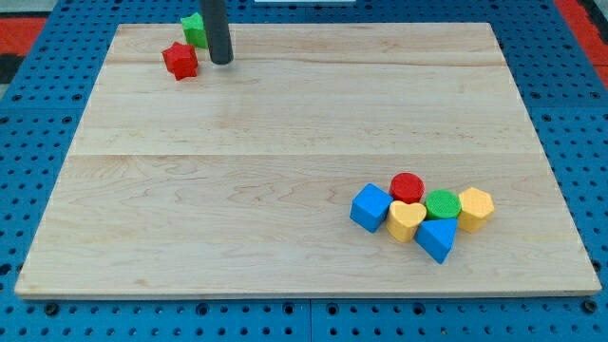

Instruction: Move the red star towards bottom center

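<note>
The red star [180, 60] lies near the view's top left of the wooden board [285, 171]. A green block [195, 29] sits just above and to the right of it, partly hidden by the rod. My tip [221, 61] rests on the board just to the right of the red star, a small gap apart, and right beside the green block.
A cluster sits at the view's bottom right: a blue cube [370, 207], a red cylinder [408, 186], a yellow heart [406, 220], a green cylinder [442, 203], a yellow hexagon [475, 208] and a blue triangular block [437, 238]. Blue pegboard surrounds the board.
</note>
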Motion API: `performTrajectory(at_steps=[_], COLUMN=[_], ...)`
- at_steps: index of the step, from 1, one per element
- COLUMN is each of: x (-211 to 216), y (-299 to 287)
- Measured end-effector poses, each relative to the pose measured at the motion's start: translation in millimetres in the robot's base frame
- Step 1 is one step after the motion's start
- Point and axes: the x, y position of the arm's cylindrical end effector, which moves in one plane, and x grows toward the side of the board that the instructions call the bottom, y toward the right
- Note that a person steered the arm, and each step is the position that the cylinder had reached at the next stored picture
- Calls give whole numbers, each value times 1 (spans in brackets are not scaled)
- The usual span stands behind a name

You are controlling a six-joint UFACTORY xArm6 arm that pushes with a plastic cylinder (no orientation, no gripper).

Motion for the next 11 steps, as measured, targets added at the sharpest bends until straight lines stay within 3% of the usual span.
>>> performTrajectory(at_steps=[1, 2, 7, 8, 10, 11], x=[-16, -1, 165, 202, 233, 254], y=[-41, -72, 52, 53, 1, 9])
